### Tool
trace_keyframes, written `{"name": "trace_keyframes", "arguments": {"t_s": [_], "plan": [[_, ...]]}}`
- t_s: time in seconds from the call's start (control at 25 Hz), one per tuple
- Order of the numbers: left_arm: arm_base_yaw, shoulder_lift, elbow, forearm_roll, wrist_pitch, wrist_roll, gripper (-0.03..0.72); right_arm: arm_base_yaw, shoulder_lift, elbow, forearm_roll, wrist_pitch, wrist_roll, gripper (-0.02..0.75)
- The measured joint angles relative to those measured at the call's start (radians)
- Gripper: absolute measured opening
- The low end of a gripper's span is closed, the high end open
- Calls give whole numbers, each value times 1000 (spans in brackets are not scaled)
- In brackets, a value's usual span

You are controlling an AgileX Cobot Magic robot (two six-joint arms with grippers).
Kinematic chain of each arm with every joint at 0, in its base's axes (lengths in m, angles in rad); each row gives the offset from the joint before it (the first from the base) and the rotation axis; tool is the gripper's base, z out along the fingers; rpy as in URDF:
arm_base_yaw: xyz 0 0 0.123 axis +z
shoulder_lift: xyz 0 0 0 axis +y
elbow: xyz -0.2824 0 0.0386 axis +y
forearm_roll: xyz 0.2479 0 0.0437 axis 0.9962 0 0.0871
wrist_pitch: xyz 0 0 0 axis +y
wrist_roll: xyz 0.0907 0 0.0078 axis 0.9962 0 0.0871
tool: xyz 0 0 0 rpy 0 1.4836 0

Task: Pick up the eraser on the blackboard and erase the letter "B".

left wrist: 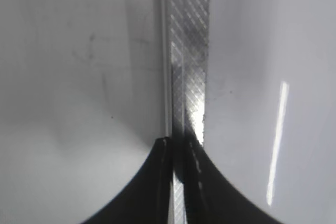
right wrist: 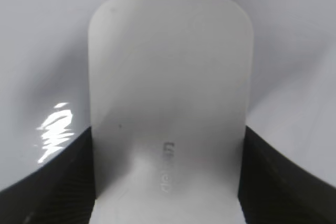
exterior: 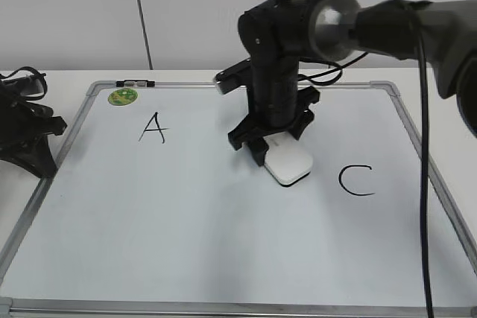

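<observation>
1. On the exterior view, I saw my right arm reaching in from the upper right, with its gripper (exterior: 277,150) down on the whiteboard (exterior: 186,229), roughly in the middle. The eraser (exterior: 289,163) sat clamped between the black fingers, lying flat on the board and sticking out towards the lower right. The letter A (exterior: 153,127) stood to the left of it and the letter C (exterior: 355,180) to the right, neither one touching the eraser. I could not see a letter B anywhere between them; the gripper and eraser covered part of that middle stretch. A round green magnet (exterior: 123,96) sat near the top-left corner of the board. My left arm (exterior: 26,128) rested off the left edge, beside the frame.

2. On the left wrist view, the left gripper (left wrist: 177,145) had its two dark fingers pressed almost together, with nothing between them. Right beneath ran the board's silver frame (left wrist: 189,40), hatched metal going straight up the picture, with pale surface on both sides.

3. On the right wrist view, the eraser (right wrist: 169,98) filled the middle, a smooth white pad with rounded corners and faint grey lettering near my end. The right gripper (right wrist: 167,182) had a ribbed black finger tight against each long side, firmly gripping it. Glossy white board (right wrist: 42,51) lay all round it.
</observation>
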Motion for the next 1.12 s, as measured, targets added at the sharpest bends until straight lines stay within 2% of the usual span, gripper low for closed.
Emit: {"name": "trace_keyframes", "arguments": {"t_s": [0.24, 0.4, 0.6, 0.84, 1.12], "plan": [[0, 0, 0, 0, 0, 0, 13, 127, 1, 0, 46, 0, -34, 547], [0, 0, 0, 0, 0, 0, 13, 166, 9, -42, 66, 41, -49, 547], [0, 0, 0, 0, 0, 0, 13, 170, -22, -131, 51, 68, -51, 547], [0, 0, 0, 0, -2, 0, 14, 157, -134, -134, 8, 80, -51, 547], [0, 0, 0, 0, -2, 0, 15, 67, -307, -108, 7, 86, -34, 547]]}}
